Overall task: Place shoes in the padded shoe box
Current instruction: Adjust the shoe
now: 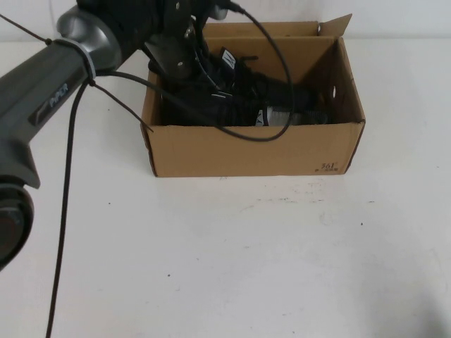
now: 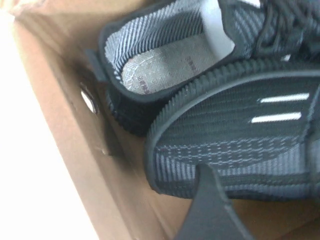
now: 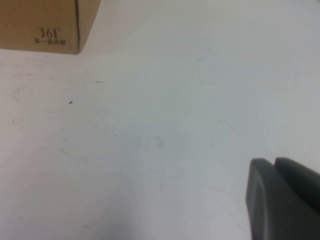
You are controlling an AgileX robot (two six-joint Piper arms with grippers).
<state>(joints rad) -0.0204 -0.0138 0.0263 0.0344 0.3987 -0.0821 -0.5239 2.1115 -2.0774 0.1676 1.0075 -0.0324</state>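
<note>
High view: the left arm reaches across from the robot's left and dips into the left end of the padded shoe box, a brown cardboard carton standing on the white table. The left gripper hangs over that end of the box, its fingers lost among the black cable and the dark shoes, its jaws partly open, though I cannot tell whether they hold anything. Both shoes lie inside the box, directly beneath and just to the right of this gripper, reaching toward the box's right end. From the left wrist view, the two shoes lie side by side, touching, the nearer one's toe and the farther one's heel close against the cardboard wall; the nearer shoe lies on its side with white dash marks showing, and the farther one sits with its grey-lined opening facing up, white paper stuffing within. One dark finger of the left gripper shows just over the toe of the nearer shoe; whether it touches the knit is unclear. The right gripper is out of the high view. In the right wrist view both grey fingertips of it rest on bare table, with the box's printed "361" corner well apart from it, and nothing is seen in its grasp; its fingertips are pressed together.
</note>
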